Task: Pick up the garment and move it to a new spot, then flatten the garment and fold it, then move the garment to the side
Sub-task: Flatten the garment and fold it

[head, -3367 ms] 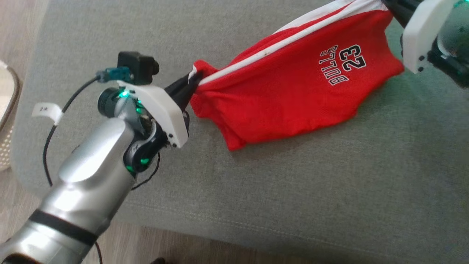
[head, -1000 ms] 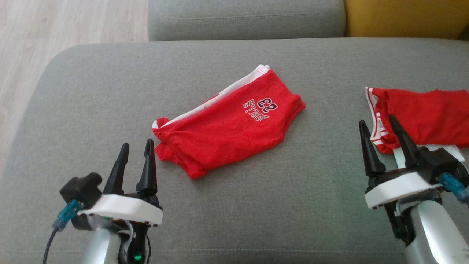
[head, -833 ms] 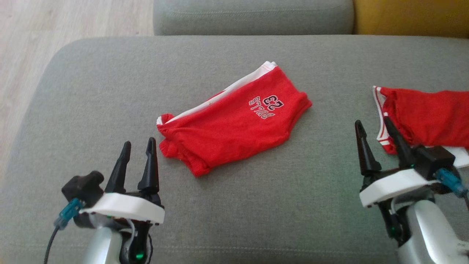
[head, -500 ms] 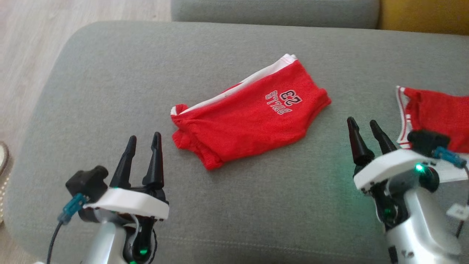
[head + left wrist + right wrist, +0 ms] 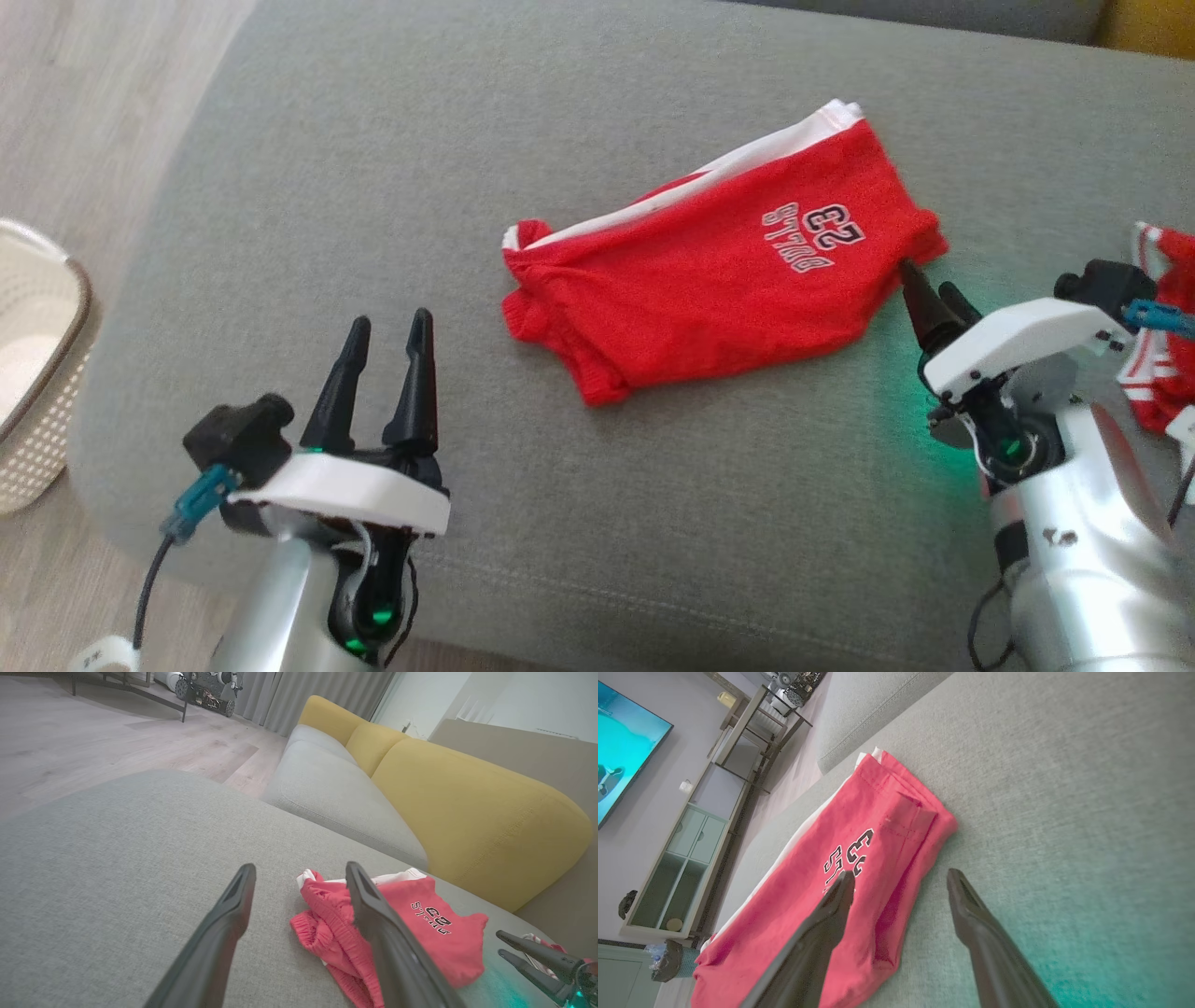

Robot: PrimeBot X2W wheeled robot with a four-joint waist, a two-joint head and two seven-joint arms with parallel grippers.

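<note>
The folded red garment (image 5: 719, 280) lies in the middle of the grey sofa cushion (image 5: 373, 140). The left fingers (image 5: 415, 383) are spread and empty, near its left end. The right fingers (image 5: 920, 303), also spread, sit at its right edge, one over the cloth and one over the cushion, gripping nothing. Another red garment (image 5: 1158, 373) lies further right.

Red shorts (image 5: 709, 280) on grey cushion (image 5: 448, 140)

Silver forearms (image 5: 280, 607) carry white wrist plates (image 5: 345, 490), black cameras (image 5: 238, 439) with teal plugs (image 5: 201, 493), green lights (image 5: 378, 616) and long tapered black fingers (image 5: 415, 383).
</note>
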